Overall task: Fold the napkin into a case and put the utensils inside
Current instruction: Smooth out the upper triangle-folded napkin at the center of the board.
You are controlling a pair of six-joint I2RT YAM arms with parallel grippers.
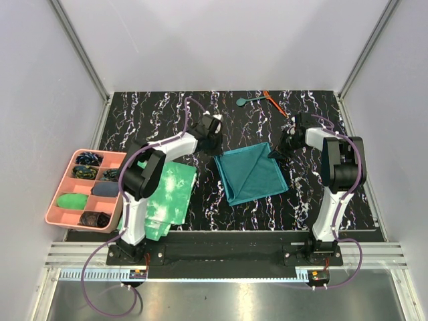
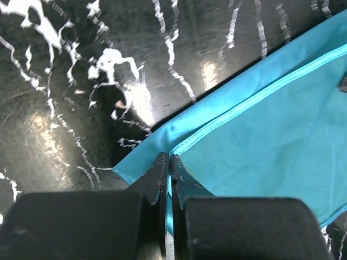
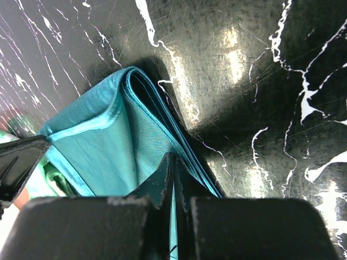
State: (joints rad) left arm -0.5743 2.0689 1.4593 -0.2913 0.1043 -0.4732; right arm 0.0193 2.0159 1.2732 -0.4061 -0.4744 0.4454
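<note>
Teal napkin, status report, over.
Left gripper shut on dark teal cloth napkin, far left corner. Right gripper shut on its far right corner. Teal plastic spoon, orange-red stick touching, far edge.

tray (image 1: pixel 73 226): pink, compartmented, holding small dark, green and grey-blue items, well left of the left hand (image 1: pixel 214 146) | cloth (image 1: pixel 170 194): green-and-white mottled, flat, between tray and hand | table (image 1: pixel 167 114): black, white-veined, beneath the hand

Bright overhead light; glare patches on the glossy tabletop (image 3: pixel 233 59).
</note>
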